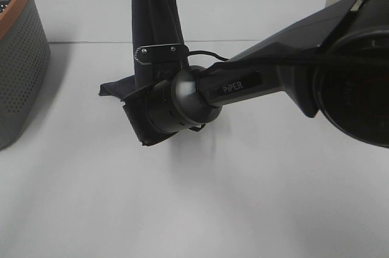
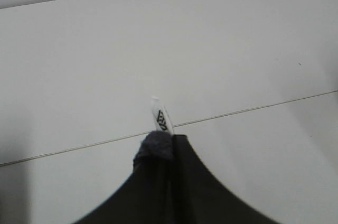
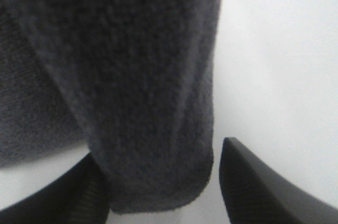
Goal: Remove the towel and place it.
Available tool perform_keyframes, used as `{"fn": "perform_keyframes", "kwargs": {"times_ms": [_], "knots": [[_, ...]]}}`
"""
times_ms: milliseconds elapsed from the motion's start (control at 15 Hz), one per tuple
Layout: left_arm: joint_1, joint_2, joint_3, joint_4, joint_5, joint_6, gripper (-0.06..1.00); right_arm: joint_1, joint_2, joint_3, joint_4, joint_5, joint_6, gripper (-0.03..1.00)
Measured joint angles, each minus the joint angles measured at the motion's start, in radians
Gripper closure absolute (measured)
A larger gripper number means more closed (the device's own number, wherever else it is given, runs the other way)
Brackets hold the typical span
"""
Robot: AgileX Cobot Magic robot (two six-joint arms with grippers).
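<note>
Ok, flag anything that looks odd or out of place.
The towel hangs as a tall drape, its lower end trailing on the table, one fold inside the open right tool. Nothing looks spilled or damaged.

The left gripper (image 2: 168, 145) is pinched tight on a corner of the towel (image 1: 155, 14), its two dark fingers (image 2: 211, 197) pressed together with only a tuft of cloth caught at their tips. The right arm (image 1: 279, 63) stretches in toward the towel, its rounded wrist (image 1: 185, 97) right up against the lower part of the hanging cloth. The right gripper (image 3: 158, 152) stands astride the towel's hanging fold with its jaws apart. One finger (image 3: 264, 187) sits just beside the cloth with a thin gap showing, and the other is at the fold's far side.
</note>
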Motion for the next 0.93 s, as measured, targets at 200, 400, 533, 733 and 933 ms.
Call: {"fn": "perform_keyframes", "kwargs": {"times_ms": [200, 400, 533, 733, 933], "knots": [[0.000, 0.000, 0.000, 0.000, 0.000, -0.011, 0.94, 0.000, 0.000, 0.000, -0.016, 0.000, -0.002, 0.78], [0.000, 0.001, 0.000, 0.000, 0.000, -0.041, 0.94, 0.000, -0.036, 0.000, 0.021, 0.021, -0.102, 0.95], [0.012, 0.001, 0.000, -0.001, -0.030, -0.112, 0.94, -0.001, -0.137, 0.004, 0.021, 0.130, -0.337, 0.95], [0.067, -0.014, 0.000, -0.007, -0.068, -0.230, 0.94, -0.001, -0.227, 0.040, 0.020, 0.225, -0.549, 0.95], [0.170, -0.052, 0.000, -0.032, -0.143, -0.399, 0.94, -0.001, -0.355, 0.145, 0.020, 0.335, -0.782, 0.95]]}}
